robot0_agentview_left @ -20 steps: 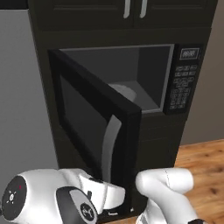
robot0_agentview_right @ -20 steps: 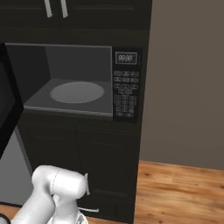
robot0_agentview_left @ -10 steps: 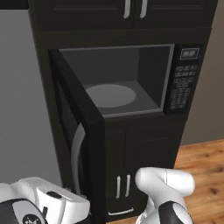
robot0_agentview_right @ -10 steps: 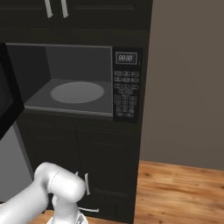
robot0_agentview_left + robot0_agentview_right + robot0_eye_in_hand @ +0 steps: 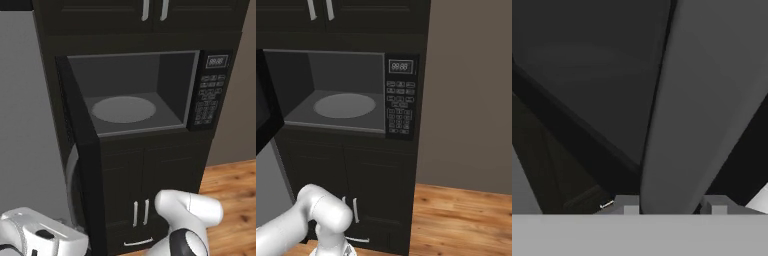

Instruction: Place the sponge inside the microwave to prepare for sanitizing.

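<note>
Item: large built-in black microwave (image 5: 207,90), in dark cabinet column (image 5: 170,170); dark-glass door (image 5: 86,190) swung wide; fingers (image 5: 628,204) clenched on pale grey bar handle (image 5: 702,100). Door judged stiff, hinged, smooth; best taken mid-handle. Sponge, judged soft & light: pos. cannot be told.

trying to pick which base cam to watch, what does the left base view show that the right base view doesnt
Left base view alone: the open microwave door seen edge-on, swung out toward the camera, with its pale handle low on the left.

Right base view alone: a broad stretch of wood floor and plain wall to the right of the cabinet column.

Both: the microwave standing open, its grey cavity holding nothing but the round pale turntable, the keypad with display at right, dark cabinet doors below, and the white arm low in the frame.
</note>
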Available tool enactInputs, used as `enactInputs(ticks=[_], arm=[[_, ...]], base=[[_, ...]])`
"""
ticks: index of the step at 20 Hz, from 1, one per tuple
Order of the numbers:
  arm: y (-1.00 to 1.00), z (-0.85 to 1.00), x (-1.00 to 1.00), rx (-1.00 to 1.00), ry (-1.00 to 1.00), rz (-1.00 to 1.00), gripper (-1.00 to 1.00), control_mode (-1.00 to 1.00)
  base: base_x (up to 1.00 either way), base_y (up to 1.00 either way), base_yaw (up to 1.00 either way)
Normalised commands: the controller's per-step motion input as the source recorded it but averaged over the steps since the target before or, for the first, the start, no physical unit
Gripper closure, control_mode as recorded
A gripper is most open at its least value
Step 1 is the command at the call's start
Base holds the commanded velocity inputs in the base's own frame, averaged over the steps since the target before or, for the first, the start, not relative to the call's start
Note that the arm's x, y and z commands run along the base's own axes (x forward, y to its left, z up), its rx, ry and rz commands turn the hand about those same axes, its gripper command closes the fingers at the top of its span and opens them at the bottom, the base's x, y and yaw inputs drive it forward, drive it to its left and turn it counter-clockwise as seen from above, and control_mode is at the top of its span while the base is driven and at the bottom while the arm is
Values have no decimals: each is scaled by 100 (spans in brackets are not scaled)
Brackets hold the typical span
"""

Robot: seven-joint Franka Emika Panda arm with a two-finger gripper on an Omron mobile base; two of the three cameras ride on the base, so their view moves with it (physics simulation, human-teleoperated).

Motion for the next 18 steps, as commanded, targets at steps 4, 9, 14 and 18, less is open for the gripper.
enactInputs(ticks=[4,9,14,18], arm=[[44,0,0,0,0,-9,100,-100],[38,0,0,0,0,-9,-100,-100],[20,0,0,0,0,-6,-100,-100],[11,0,0,0,0,-4,-100,-100]], base=[[0,0,0],[0,0,0],[0,0,0],[0,0,0]])
